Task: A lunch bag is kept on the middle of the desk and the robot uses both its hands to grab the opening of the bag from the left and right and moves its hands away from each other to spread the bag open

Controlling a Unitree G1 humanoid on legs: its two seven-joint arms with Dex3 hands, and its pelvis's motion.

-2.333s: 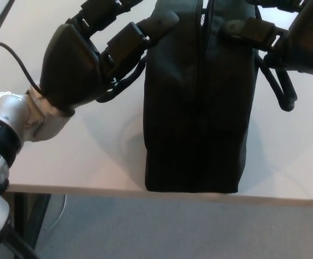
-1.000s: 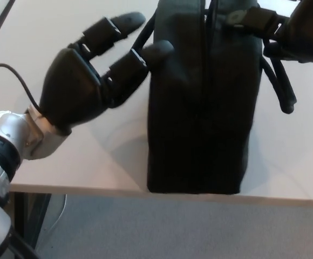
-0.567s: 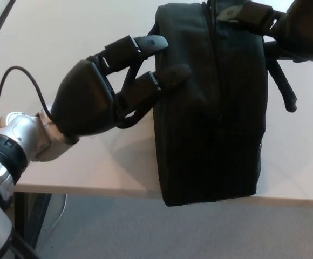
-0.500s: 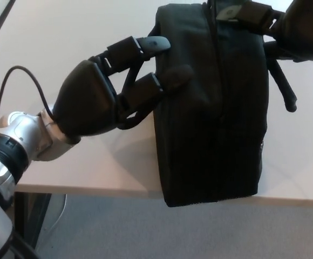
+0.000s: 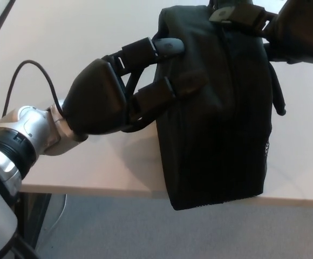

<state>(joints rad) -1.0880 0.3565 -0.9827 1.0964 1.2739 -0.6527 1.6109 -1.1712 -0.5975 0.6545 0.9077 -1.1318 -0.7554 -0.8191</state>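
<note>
Black lunch bag (image 5: 216,108) stands on the pale desk (image 5: 81,43), its near bottom corner at the desk's front edge and slightly overhanging it; the zip line runs down the middle of its top face toward the camera, and the opening looks closed along what shows. Left hand (image 5: 110,97) comes in from picture left, palm toward the bag's left side, fingers (image 5: 164,46) spread apart and extended — the upper one lies across the bag's top left edge, the lower one presses against the left upper panel. It touches the fabric but no closed hold on the opening is visible; the hand reads as open. A loop of the bag's black handle strap (image 5: 137,121) shows beneath this hand, just beside the bag wall. Right hand (image 5: 299,29) sits at the top right corner, mostly cut off by the frame (only its bulk and one finger segment show), resting at the bag's top near the zip — whether it grips anything cannot be told. Another strap (image 5: 278,91) hangs down the bag's right side. Grey floor (image 5: 145,226) below the desk edge.
</note>
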